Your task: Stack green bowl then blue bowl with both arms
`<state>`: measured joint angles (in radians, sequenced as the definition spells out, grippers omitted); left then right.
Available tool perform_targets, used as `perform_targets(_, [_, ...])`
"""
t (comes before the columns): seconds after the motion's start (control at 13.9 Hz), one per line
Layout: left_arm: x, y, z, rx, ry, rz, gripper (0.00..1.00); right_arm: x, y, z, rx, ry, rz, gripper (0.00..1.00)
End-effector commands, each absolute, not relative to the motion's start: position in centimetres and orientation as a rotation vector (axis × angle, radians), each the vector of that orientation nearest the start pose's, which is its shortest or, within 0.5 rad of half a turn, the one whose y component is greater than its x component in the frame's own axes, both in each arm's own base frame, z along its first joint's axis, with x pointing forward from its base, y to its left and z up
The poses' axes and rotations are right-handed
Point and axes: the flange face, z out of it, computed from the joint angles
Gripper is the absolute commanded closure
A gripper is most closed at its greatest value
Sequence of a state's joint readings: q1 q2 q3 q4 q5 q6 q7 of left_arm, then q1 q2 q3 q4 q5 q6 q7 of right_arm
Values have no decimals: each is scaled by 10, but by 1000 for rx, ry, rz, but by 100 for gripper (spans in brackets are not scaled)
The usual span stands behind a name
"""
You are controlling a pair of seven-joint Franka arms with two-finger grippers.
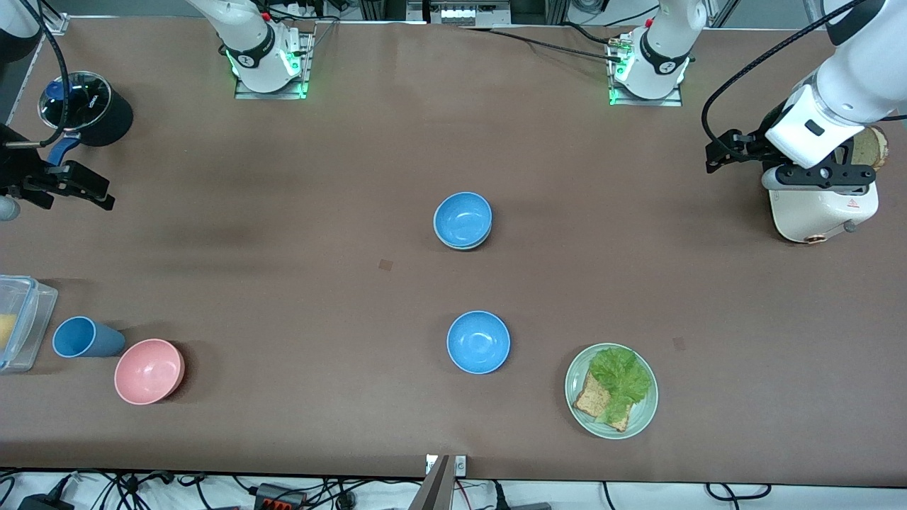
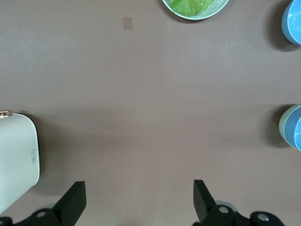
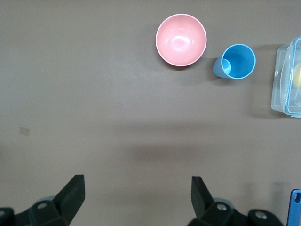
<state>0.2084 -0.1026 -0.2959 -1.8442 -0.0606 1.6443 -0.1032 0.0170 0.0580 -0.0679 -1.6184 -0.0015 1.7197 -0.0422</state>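
Note:
The green bowl sits mid-table with a blue bowl nested in it; only its pale rim shows. The stack also shows in the left wrist view, the green bowl's rim around the blue bowl. A second blue bowl stands alone nearer the front camera and shows in the left wrist view too. My left gripper is open and empty beside the toaster, at the left arm's end of the table. My right gripper is open and empty over the right arm's end.
A white toaster stands by the left gripper. A pale-green plate holds lettuce and bread. A pink bowl, blue cup, clear container and black pot sit at the right arm's end.

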Motion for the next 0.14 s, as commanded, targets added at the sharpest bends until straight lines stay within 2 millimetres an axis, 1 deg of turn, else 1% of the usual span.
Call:
perform_targets(0.0, [517,-53,558,-3151,-12,171,0,581,-31,588,-3148,12,-75,0])
perform_targets(0.07, [517,-54,558,-3151,-9,171,0,581,-31,588,-3148,9,-75,0])
